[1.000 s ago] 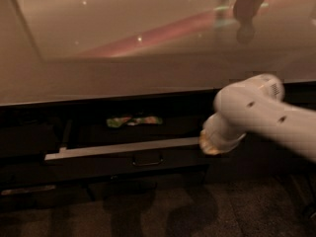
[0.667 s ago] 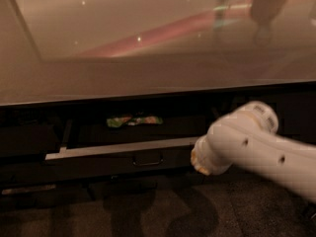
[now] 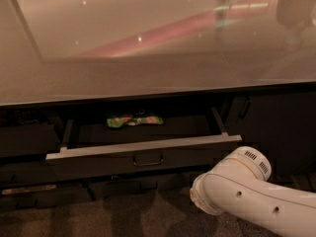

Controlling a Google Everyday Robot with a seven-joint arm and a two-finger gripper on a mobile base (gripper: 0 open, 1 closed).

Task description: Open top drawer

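The top drawer [image 3: 143, 147] sits directly under the front edge of the tabletop [image 3: 148, 78], at the centre of the cabinet run. It is pulled out towards the camera. Its long flat front stands clear of the cabinet face, and the pale top edge of the front runs across the width of the opening. 1 small dark bar handle [image 3: 147, 161] is mounted at the centre of the front. 2 side walls run from the front back into the cabinet, 1 on each side. The interior is exposed. 1 green packet [image 3: 134, 120] lies at the rear of the drawer, partly under the tabletop edge.

Below the top drawer, a lower drawer front [image 3: 133, 184] is flush with the cabinet. To the right, a dark cabinet door [image 3: 281, 127] is closed.

The white arm [image 3: 247, 191] enters from the lower right corner. Its rounded joint is below and to the right of the drawer front, apart from it and clear of the handle. The gripper is out of sight at the lower right, hidden by the arm, so the state of its jaws cannot be told.
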